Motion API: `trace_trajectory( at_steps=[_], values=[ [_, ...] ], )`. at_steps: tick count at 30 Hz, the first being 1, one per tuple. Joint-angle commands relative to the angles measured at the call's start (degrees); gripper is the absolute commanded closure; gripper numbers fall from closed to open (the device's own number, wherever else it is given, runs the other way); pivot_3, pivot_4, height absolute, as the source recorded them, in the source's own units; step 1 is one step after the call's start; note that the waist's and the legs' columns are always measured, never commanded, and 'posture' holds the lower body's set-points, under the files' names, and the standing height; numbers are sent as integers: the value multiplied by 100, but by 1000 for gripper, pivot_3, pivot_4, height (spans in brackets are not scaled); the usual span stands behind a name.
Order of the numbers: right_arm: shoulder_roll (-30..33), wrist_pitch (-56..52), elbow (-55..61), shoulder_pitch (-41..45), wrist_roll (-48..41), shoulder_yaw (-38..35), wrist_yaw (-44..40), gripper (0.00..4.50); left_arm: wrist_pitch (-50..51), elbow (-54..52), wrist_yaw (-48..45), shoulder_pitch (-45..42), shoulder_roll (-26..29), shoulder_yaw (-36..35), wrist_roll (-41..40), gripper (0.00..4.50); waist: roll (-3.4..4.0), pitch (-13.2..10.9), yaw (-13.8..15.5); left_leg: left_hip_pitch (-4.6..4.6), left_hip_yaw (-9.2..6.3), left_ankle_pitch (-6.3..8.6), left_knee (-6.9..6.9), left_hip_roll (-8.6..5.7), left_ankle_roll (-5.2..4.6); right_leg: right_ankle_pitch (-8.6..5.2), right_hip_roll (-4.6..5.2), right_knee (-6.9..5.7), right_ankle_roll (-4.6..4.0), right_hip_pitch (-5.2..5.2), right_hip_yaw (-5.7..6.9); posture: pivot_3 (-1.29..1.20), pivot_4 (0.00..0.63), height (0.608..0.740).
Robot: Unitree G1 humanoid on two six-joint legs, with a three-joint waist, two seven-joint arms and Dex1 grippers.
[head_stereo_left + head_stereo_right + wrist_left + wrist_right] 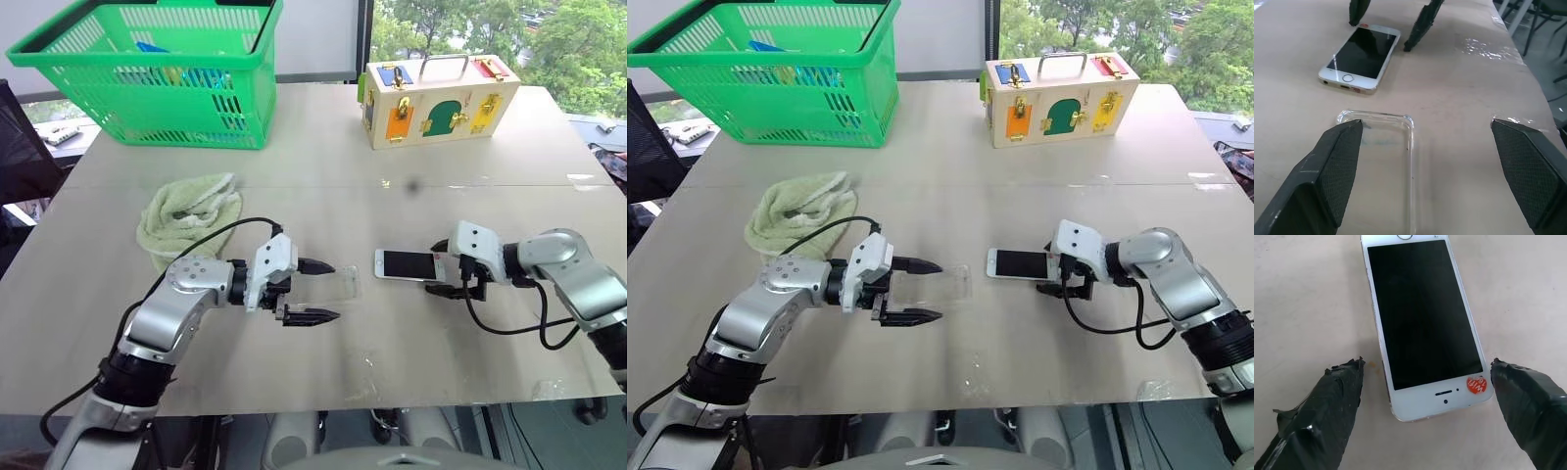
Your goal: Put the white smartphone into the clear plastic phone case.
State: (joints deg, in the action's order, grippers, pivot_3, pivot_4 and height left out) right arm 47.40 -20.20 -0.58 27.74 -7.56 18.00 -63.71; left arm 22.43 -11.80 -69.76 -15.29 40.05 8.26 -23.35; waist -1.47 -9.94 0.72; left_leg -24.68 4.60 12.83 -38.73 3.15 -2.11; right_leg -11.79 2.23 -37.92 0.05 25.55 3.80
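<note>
The white smartphone (408, 264) lies flat and screen up on the table, with a small red sticker at its near end (1477, 385). My right gripper (443, 268) is open, its fingers straddling that end of the phone without touching it. The clear plastic phone case (338, 283) lies flat just left of the phone, a faint glossy outline (1396, 161). My left gripper (321, 291) is open, with one finger over the case's edge and the other on the near side; nothing is held.
A crumpled pale green towel (191, 213) lies behind my left arm. At the back stand a green basket (162, 73) and a wooden latch box (441, 100). The table's front edge (294, 406) runs close below both arms.
</note>
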Motion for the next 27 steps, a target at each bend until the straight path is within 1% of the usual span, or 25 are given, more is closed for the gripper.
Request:
trace_trajectory(
  at_steps=[1,6,16,19,20,21,24,27],
  values=[
    [-114,253,-247,194,147,22,-163,0,-57,-241,105,54,-5,-207,-135,207,0,0,5,0,-1,0,0,1,0,0,-1,0,0,0,1,0,150,740],
    [-310,289,-517,390,164,-74,-265,0,-82,-268,245,102,-32,-296,-147,207,0,0,-7,3,3,0,0,4,0,5,-8,-1,-8,0,-3,0,150,740],
    [-378,517,-1093,507,432,102,-627,0,-46,-344,422,33,-119,-263,-160,207,0,1,7,6,8,0,-1,6,0,8,-9,-1,-12,-1,-5,0,150,740],
    [-408,518,-1185,517,457,84,-677,820,-1,-396,485,23,-133,-259,-173,157,-1,2,6,6,8,0,-1,6,0,8,-9,-1,-12,-1,-5,0,150,740],
    [-411,495,-1184,499,464,65,-671,1342,15,-424,509,32,-137,-258,-179,157,-1,2,4,7,8,0,-1,6,0,9,-9,-1,-12,-2,-5,0,150,740],
    [-420,419,-1160,471,456,17,-612,1634,33,-452,536,40,-141,-260,-188,157,-1,3,1,8,9,0,-1,6,0,9,-9,-2,-13,-2,-6,0,150,740],
    [-376,-9,-814,286,370,-209,-347,1644,91,-540,622,87,-145,-284,-213,157,-1,3,5,13,13,0,-1,8,0,12,-9,-4,-17,-3,-9,0,150,740],
    [-267,-1048,119,-155,119,-697,89,1672,129,-608,729,164,-133,-331,-228,157,0,5,29,12,9,0,-1,10,1,12,-6,-4,-18,-4,-7,0,150,740]
  ],
)
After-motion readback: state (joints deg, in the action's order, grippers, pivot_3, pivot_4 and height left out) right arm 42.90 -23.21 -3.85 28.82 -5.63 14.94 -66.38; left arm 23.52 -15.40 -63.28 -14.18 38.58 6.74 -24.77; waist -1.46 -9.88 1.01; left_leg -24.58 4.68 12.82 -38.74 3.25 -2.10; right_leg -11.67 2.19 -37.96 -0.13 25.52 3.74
